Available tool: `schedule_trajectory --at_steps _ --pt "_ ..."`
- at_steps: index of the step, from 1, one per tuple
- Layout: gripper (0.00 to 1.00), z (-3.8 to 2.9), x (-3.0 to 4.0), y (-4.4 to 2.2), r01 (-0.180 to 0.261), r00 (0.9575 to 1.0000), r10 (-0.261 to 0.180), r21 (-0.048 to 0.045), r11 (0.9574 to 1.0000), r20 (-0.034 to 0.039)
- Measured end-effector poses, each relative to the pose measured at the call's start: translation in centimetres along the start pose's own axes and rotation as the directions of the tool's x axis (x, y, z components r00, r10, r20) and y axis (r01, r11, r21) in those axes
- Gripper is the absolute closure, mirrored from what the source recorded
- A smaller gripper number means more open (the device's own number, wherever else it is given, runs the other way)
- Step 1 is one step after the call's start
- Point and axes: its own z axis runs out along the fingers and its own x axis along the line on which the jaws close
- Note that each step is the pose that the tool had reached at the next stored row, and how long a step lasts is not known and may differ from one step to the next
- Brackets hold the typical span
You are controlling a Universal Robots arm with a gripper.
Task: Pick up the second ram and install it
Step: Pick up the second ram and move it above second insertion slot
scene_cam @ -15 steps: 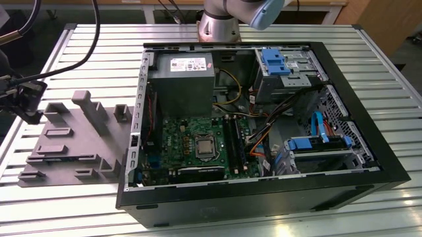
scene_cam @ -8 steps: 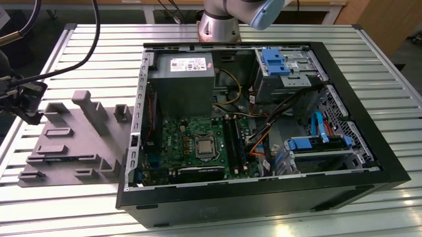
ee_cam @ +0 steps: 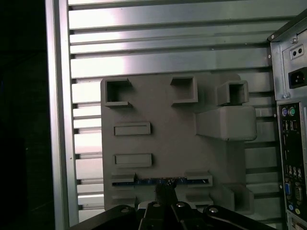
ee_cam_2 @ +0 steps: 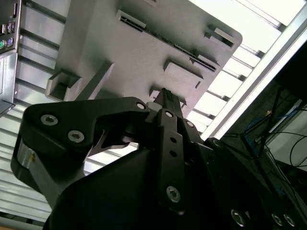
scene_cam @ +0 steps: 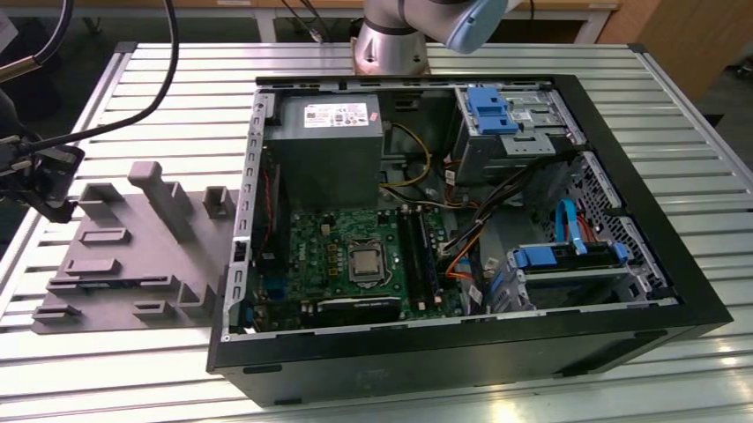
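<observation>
The ram [ee_cam: 153, 181] lies on edge in a long slot of the grey holder [ee_cam: 163, 124], each end tucked into a small bracket, its blue board showing in the first wrist view as a thin strip right off the tip of the jaws. In the second wrist view [ee_cam_2: 175, 44] there is a gap between the strip and the jaws, so from here the gripper [ee_cam: 165, 192] seems to hang over the ram rather than have it in hand. The jaws are clenched shut; in both wrist views they read as one dark tip [ee_cam_2: 165, 93]. Around the ram the holder carries more pockets and raised blocks, those nearest the jaws with nothing in them that I can see. The holder [scene_cam: 130, 264] sits flat on the slatted metal tabletop [scene_cam: 530, 53]. In the exterior view the gripper [scene_cam: 48, 189] is above the holder's outer edge, at the exterior view's left. Well away from the jaws, toward the exterior view's right, the open case [scene_cam: 471, 352] lies on its side against the holder, with the green motherboard [scene_cam: 341, 238] and the grey power supply [scene_cam: 324, 150] inside. The arm's base [scene_cam: 394, 44] stands behind the case.
</observation>
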Motion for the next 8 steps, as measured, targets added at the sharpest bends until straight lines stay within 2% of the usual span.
schedule_trajectory --at_steps 4,5,8 --pt "0.89 0.0 0.0 0.0 0.014 0.9999 -0.014 -0.0001 0.9999 -0.0006" --pt "0.89 0.0 0.0 0.0 0.038 0.9993 -0.038 -0.0001 0.9993 -0.0016" --pt "0.89 0.0 0.0 0.0 0.075 0.9972 -0.075 -0.0002 0.9972 -0.0032"
